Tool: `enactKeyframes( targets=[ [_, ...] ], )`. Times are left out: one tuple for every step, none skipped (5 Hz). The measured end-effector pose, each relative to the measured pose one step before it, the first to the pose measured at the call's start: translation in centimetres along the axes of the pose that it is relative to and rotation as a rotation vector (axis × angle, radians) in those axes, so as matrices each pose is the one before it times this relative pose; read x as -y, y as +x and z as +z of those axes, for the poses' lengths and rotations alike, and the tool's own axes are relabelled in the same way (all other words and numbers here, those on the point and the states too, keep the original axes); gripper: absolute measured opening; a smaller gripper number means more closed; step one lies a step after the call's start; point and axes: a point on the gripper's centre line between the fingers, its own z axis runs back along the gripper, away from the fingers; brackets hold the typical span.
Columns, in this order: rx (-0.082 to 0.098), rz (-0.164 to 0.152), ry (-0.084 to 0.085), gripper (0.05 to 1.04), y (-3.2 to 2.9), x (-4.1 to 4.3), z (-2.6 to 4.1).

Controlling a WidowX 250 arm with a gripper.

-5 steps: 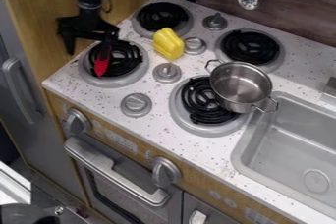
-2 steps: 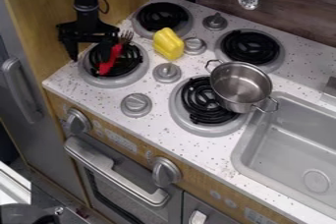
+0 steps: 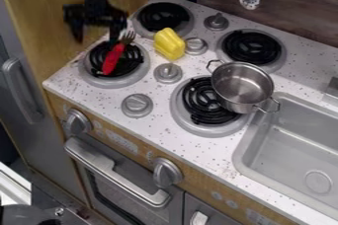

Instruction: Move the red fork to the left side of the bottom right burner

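The gripper [image 3: 96, 38] hung over the back left edge of the nearer left burner [image 3: 143, 69], its jaws released and spread well apart, with nothing gripped between them. The red fork [image 3: 112, 61] lay just beyond the right-hand jaw as seen in the view, its neck close by that tip; whether the two touched could not be told. Its handle crossed the dark coil toward the front, and its tines pointed back and a little right. That long axis ran roughly crosswise to the line between the two tips, so a pinch on the handle looked to want little turning, mostly a shift right and toward the front, then a descent. Coming down without that shift would probably have pushed the fork aside by its neck.

Farther right across the table [image 3: 158, 90] stood a knob [image 3: 168, 73], with the yellow block [image 3: 169, 44] behind it. Beyond the knob, right and toward the front, was the bottom right burner [image 3: 178, 108], its left part uncovered; the metal pot [image 3: 244, 85] sat over its right part, so the fork would likely need setting down short of that.
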Motion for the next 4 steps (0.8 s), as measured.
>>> enactKeyframes(
  targets=[
    [0.0224,-0.0094,0.0159,0.998,0.122,0.601,0.599],
    [-0.0028,-0.0039,-0.0307,0.998,-0.138,1.437,0.243],
    [-0.0605,-0.0185,-0.0276,0.998,-0.874,1.155,-2.341],
    [-0.0514,-0.0184,-0.0126,0.998,-0.38,0.628,-1.967]
  ],
)
